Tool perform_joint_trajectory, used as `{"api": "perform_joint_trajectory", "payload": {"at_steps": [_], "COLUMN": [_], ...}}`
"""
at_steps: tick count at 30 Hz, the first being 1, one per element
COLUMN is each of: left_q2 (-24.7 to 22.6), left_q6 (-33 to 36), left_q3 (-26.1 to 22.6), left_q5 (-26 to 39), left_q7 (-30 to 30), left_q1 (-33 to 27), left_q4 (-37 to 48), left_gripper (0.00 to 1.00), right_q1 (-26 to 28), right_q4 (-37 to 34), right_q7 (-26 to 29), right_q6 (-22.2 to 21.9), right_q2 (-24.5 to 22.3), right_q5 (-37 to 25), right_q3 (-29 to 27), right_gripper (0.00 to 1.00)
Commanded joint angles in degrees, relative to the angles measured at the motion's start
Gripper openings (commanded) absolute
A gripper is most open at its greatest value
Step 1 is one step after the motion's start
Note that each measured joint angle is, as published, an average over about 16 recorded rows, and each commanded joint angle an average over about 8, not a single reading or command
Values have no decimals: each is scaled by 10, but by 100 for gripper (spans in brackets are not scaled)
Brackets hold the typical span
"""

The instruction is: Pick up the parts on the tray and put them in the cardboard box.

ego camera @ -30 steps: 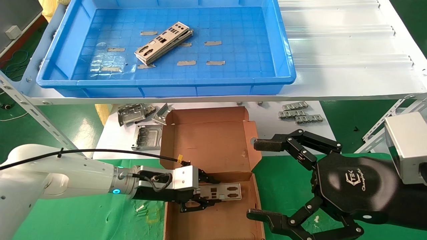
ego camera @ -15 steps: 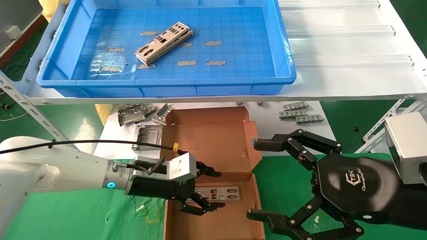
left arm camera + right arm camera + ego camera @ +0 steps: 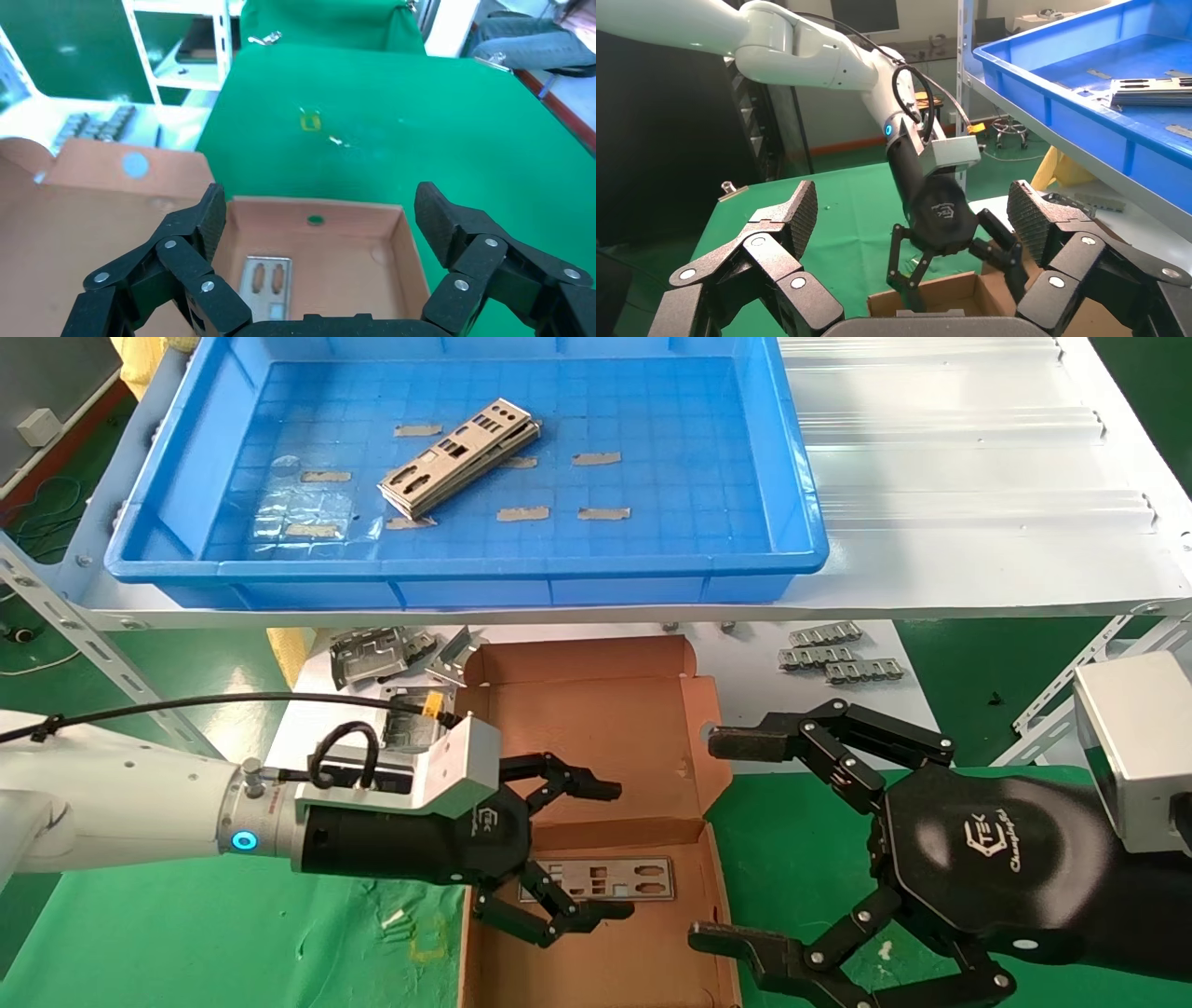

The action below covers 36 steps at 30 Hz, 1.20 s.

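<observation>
The left gripper (image 3: 596,850) is hovering with its fingers spread wide and holding nothing, over the near compartment of the cardboard box (image 3: 596,747), where one punched metal plate (image 3: 601,878) is lying flat on the floor against the fold. The left wrist view is showing the same plate (image 3: 266,284) between the parted fingers, clear of both pads. The right gripper (image 3: 736,840) is waiting just beside the box's right wall, likewise splayed and empty.

Beyond the box, on the raised white shelf, the blue tray (image 3: 801,523) is carrying a small stack of plates (image 3: 458,456), set askew near its middle among scraps of tan tape (image 3: 521,512). Bent grey brackets (image 3: 372,654) and ribbed strips (image 3: 838,654) are lying on the lower surface between tray and box, apart from the job.

The plates are looking thin, stiff and light, with smooth faces likely to slip and edges likely sharp. Being stacked, they are apt to lift several at once or slide off one another. The better hold is probably across the narrow width near mid-length, pinching the long edges of the top plate.
</observation>
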<state>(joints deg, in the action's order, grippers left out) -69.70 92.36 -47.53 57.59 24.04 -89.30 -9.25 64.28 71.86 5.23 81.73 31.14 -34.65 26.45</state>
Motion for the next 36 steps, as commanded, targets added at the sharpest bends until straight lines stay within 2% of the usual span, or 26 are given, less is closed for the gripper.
{"api": "perform_joint_trajectory", "payload": {"at_steps": [1,12,36], "left_q2": [8,13,147], "left_q6": [5,-3,-28], "left_q3": [2,9,132], "left_q5": [-10,-7,-68], "left_q7": [-9,-13,-148], "left_q1": [2,10,118], "left_q4": [-12,-24,-273], "left_gripper": [100,100,100], "right_q1": [0,0,0], "right_q4": [0,0,0], "right_q7": [0,0,0], "right_q6": [0,0,0], "right_q2": [0,0,0], "right_q5": [0,0,0], "right_q3": [0,0,0], "right_gripper": [100,100,100]}}
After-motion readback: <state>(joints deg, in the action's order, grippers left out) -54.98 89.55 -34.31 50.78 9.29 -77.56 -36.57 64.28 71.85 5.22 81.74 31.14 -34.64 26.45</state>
